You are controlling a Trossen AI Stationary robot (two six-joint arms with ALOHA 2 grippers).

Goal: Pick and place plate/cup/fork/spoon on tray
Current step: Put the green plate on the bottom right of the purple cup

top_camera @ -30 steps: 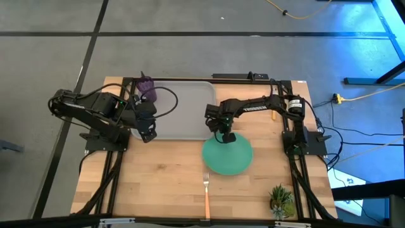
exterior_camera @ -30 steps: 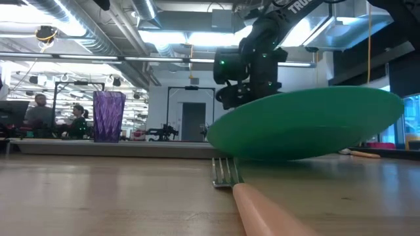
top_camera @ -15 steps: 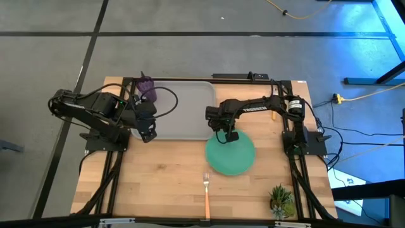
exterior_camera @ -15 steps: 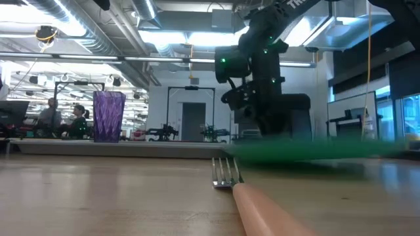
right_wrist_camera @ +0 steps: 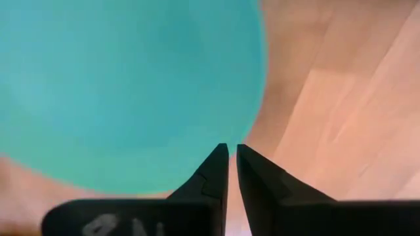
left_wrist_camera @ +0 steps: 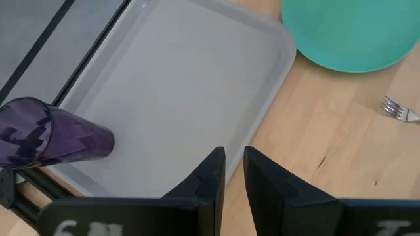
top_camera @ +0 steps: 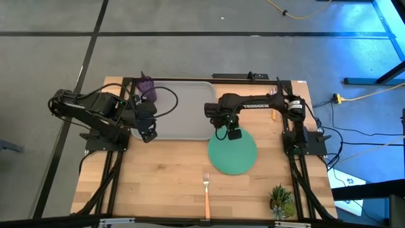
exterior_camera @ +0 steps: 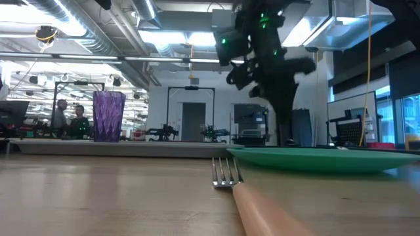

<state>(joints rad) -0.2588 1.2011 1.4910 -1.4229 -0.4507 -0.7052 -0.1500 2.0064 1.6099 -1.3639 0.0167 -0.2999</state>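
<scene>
The teal plate [top_camera: 234, 155] lies flat on the wooden table, just to the near right of the grey tray [top_camera: 183, 107]. My right gripper [top_camera: 229, 132] is shut and empty above the plate's far rim [right_wrist_camera: 125, 85]. The purple cup [top_camera: 147, 89] stands upright in the tray's far left corner. The fork [top_camera: 206, 190] lies on the table near its front edge, tines toward the plate. My left gripper [top_camera: 147, 132] is part open and empty over the tray's near left edge [left_wrist_camera: 164, 85]. The spoon's orange handle shows at the table's far right.
A small green potted plant [top_camera: 281, 199] stands at the table's near right corner. The middle and right of the tray are bare grey. Bare wood lies to the left of the fork. People show in the room far behind the cup [exterior_camera: 109, 117].
The plate was tilted, one side raised in my right gripper's hold. It has dropped flat onto the table and shifted slightly toward the right edge. My right gripper has let it go and risen above its far rim.
</scene>
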